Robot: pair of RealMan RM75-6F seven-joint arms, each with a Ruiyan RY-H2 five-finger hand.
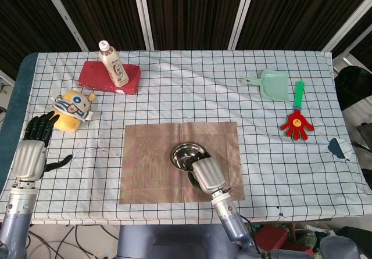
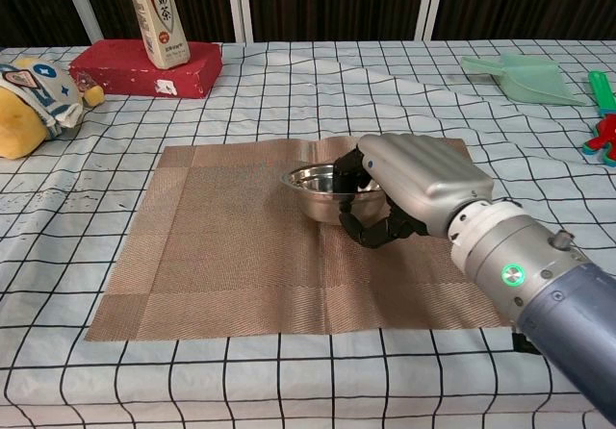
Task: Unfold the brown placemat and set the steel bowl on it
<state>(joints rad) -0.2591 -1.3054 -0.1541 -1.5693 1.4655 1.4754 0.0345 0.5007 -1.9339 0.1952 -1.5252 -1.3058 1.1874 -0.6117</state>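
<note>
The brown placemat point(image 1: 148, 166) point(image 2: 212, 246) lies spread flat near the table's front edge. Over its middle is the steel bowl point(image 1: 183, 154) point(image 2: 313, 187), gripped at its right rim by my right hand point(image 1: 208, 175) point(image 2: 409, 184). Whether the bowl touches the mat I cannot tell. My left hand point(image 1: 32, 148) hovers at the table's left edge, fingers spread and holding nothing; the chest view does not show it.
A yellow plush toy point(image 1: 71, 109) point(image 2: 29, 102) sits at the left, close to my left hand. A bottle point(image 1: 113, 64) stands on a red box point(image 1: 110, 78) at the back left. A green dustpan point(image 1: 272, 85) and a red hand-shaped clapper point(image 1: 296, 119) lie at the right.
</note>
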